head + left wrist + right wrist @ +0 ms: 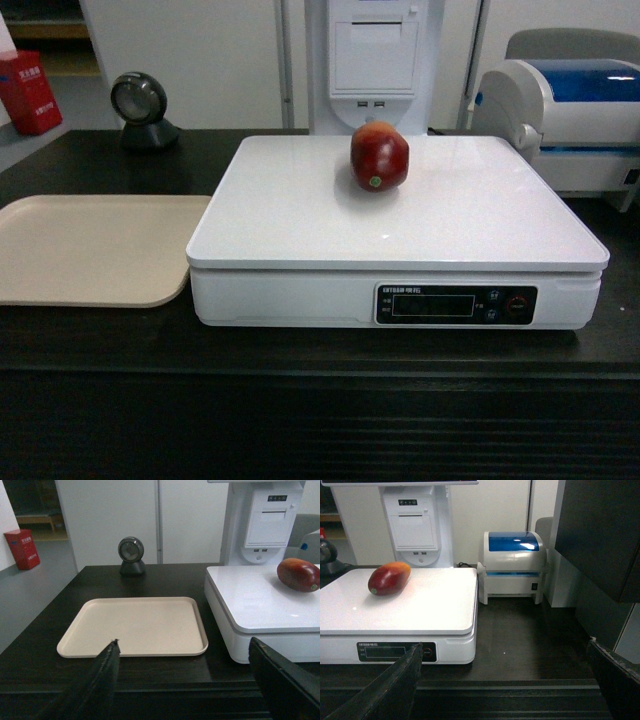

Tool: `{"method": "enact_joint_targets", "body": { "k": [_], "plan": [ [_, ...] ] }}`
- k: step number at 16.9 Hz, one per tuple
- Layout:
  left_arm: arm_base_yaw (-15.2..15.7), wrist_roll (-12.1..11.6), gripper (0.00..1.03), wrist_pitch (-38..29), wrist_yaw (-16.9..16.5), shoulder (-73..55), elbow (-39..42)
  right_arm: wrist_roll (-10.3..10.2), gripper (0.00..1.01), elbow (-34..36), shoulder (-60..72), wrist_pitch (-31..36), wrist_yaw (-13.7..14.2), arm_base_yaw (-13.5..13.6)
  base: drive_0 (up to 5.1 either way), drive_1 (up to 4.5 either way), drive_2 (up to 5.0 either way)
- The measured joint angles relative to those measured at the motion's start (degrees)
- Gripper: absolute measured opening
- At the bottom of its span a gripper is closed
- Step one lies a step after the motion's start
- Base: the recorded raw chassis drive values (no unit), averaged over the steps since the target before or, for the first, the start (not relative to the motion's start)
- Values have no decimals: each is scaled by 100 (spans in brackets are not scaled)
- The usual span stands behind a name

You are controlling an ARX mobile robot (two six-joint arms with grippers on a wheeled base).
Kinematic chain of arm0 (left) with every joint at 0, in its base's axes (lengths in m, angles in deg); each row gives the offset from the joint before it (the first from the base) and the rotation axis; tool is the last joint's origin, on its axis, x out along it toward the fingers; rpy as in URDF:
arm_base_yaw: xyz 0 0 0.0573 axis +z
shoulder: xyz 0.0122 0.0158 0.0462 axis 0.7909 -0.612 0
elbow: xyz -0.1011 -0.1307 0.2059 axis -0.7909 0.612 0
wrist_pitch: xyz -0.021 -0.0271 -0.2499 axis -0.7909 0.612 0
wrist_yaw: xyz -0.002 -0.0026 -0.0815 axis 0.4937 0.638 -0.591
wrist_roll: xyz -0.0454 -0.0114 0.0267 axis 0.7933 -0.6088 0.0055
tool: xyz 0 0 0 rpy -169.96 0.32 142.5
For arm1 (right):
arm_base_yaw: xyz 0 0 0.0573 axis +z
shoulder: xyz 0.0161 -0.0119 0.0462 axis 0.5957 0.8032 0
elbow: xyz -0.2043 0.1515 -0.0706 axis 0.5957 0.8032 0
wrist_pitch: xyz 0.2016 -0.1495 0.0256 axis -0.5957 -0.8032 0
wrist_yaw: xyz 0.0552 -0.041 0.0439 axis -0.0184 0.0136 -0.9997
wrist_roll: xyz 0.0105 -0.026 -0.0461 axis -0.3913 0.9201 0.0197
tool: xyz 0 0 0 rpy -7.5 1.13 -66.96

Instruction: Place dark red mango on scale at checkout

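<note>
Head view shows you the dark red mango (379, 156) lying on the white top of the scale (300, 215), toward its back edge, with the green sticker facing forward. The scale stands on the black checkout bench (100, 345), between a beige tray (90, 245) and a white-and-blue printer (570, 110). Your left tool (185, 672) and right tool (505, 667) both have their fingers wide apart, holding nothing, low before the bench.
</note>
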Motion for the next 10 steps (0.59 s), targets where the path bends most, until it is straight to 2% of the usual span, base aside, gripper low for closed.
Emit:
{"method": "enact_joint_targets", "body": {
  "k": [1, 2, 10],
  "plan": [
    [0, 0, 90, 0, 2, 0, 0, 2, 98, 0, 0, 0, 0, 0, 0, 0, 0],
    [0, -2, 99, 0, 0, 0, 0, 0, 98, 0, 0, 0, 0, 0, 0, 0, 0],
    [0, -2, 98, 0, 2, 0, 0, 2, 98, 0, 0, 0, 0, 0, 0, 0, 0]
  ]
}}
